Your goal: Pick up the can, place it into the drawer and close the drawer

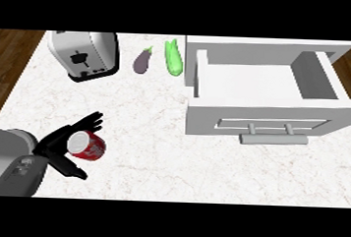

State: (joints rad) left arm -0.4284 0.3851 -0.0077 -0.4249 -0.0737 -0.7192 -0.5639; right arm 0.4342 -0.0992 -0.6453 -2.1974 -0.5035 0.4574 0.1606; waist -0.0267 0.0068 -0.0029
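can (89, 147) in full view at left hand (61, 148), right hand unseen

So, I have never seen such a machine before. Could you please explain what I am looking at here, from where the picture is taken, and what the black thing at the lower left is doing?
The picture is taken from the robot's head, looking steeply down at a white marble counter. The robot is a humanoid with grey forearms and black hands. Only one arm shows: it comes in at the lower left, and the black thing is its left hand. Its fingers and thumb are around a red can, which sits low over the counter; whether it is lifted I cannot tell. The right hand is not in the picture.

On the counter stand a silver toaster, a purple eggplant and a green vegetable, side by side. At the right is a white drawer, pulled open, with a bar handle on its front. Nothing shows inside it.
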